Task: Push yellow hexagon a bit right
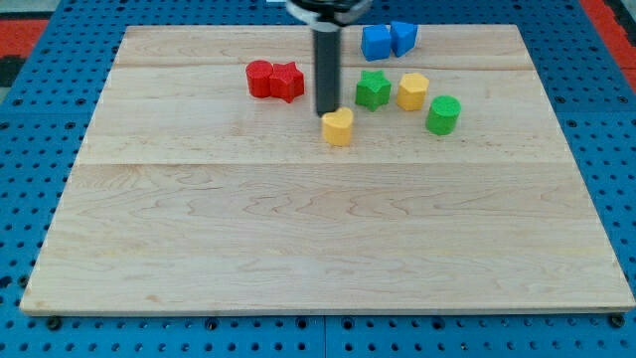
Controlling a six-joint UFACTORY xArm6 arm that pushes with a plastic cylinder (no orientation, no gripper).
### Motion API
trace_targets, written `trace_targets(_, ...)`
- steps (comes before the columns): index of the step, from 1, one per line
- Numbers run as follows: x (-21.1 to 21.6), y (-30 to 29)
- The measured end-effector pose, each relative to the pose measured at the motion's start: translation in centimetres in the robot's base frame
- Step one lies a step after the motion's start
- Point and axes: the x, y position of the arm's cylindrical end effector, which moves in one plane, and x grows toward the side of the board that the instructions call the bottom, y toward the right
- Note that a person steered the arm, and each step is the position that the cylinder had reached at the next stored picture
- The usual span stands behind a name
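- The wooden table [199, 249] lies on a blue pegboard [30, 119] that frames it on every side I can see.
- Furthest toward the view's left of the blocks are two red ones: a red cylinder [259, 78] and, touching its right side, a red star-like block [287, 81].
- My tip [326, 112] comes next — the dark rod [326, 70] drops straight down from the view's top and ends just at the upper left edge of a yellow heart-shaped block [338, 127]; whether it actually touches I cannot tell.
- There is no claw on this arm, only the rod, so nothing is pinched or held.
- To the right of the rod sits a green star-like block [373, 89].
- Above it, near the table's top edge, two blue blocks touch: a blue cube-like block [376, 42] and a smaller blue block [402, 37], its shape unclear.
- The yellow hexagon [412, 91] sits just right of the green star-like block, well apart from my tip.
- A green cylinder [443, 114] is furthest right — just below and right of the hexagon.
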Motion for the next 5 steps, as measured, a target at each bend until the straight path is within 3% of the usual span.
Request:
trace_targets(1, -1.2, 4.7)
trace_targets(2, -3.5, 4.1)
trace_targets(5, -1.4, 5.8)
